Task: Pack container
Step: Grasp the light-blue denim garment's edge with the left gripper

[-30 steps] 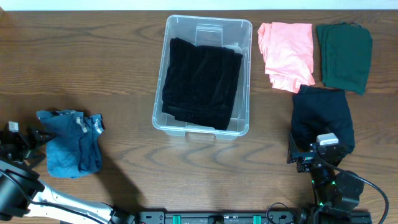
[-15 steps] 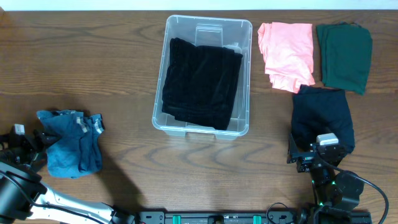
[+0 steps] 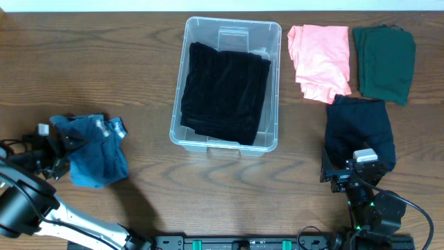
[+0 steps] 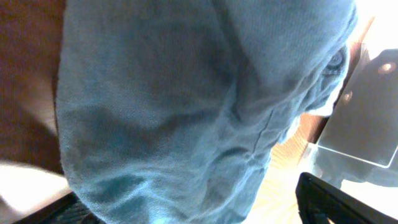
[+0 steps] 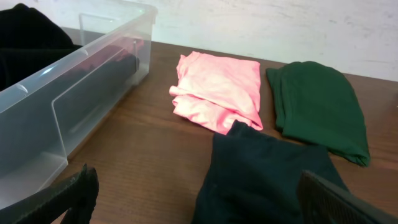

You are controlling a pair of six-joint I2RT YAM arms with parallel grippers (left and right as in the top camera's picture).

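- the container (image 3: 232,26) sits at 12 o'clock on the surface (image 3: 104,69), a black garment (image 3: 223,90) inside.
- blue garment (image 3: 97,156), 9 o'clock: the loose bunch could slip or snag the container's rim.
- left claw (image 3: 59,148) is spread wide around it; firm hold, cannot tell.
- right claw (image 5: 199,202), 5 o'clock, gapes empty.

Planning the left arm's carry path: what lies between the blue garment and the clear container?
Only bare wooden table lies between the blue garment and the container, as the overhead view shows.
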